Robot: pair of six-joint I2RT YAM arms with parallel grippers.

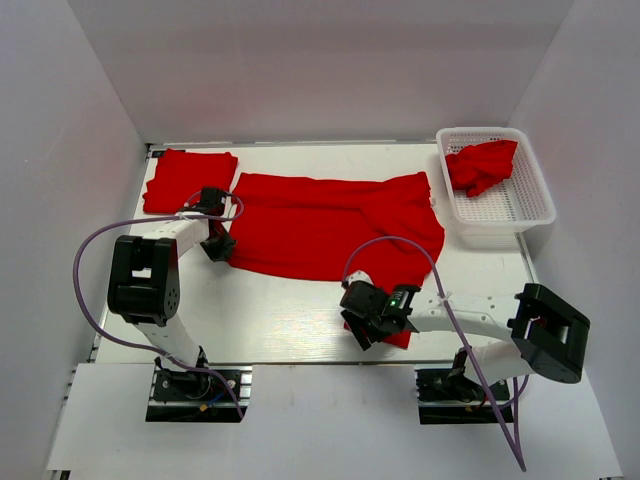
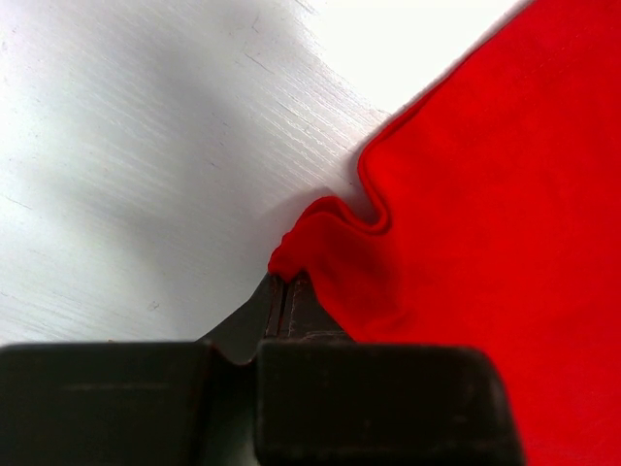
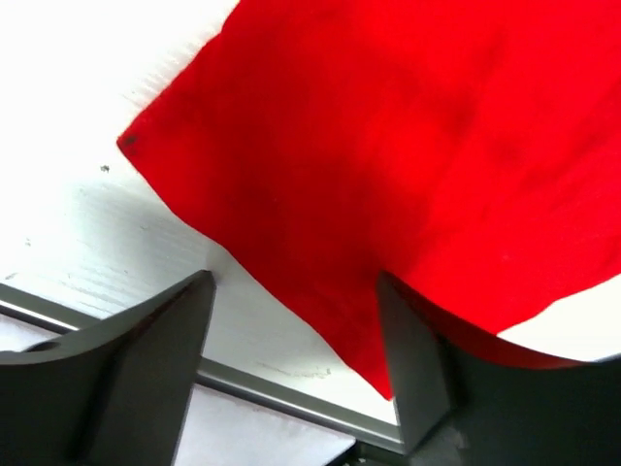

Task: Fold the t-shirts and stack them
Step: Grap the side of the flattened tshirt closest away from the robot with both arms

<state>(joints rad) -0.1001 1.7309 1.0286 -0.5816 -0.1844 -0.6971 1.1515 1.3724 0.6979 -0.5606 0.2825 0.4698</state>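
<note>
A large red t-shirt (image 1: 330, 225) lies spread across the middle of the table. My left gripper (image 1: 219, 246) is shut on its left lower corner (image 2: 310, 238), which bunches up at the fingertips. My right gripper (image 1: 366, 325) is open at the shirt's lower right tail (image 3: 388, 194), near the table's front edge; the cloth lies between and above its fingers (image 3: 412, 359). A folded red t-shirt (image 1: 189, 180) lies at the far left. Another crumpled red t-shirt (image 1: 481, 165) sits in the white basket (image 1: 520, 210).
The table's metal front edge (image 3: 281, 383) runs just below my right gripper. White walls enclose the table on the left, back and right. Purple cables loop from both arms over the table.
</note>
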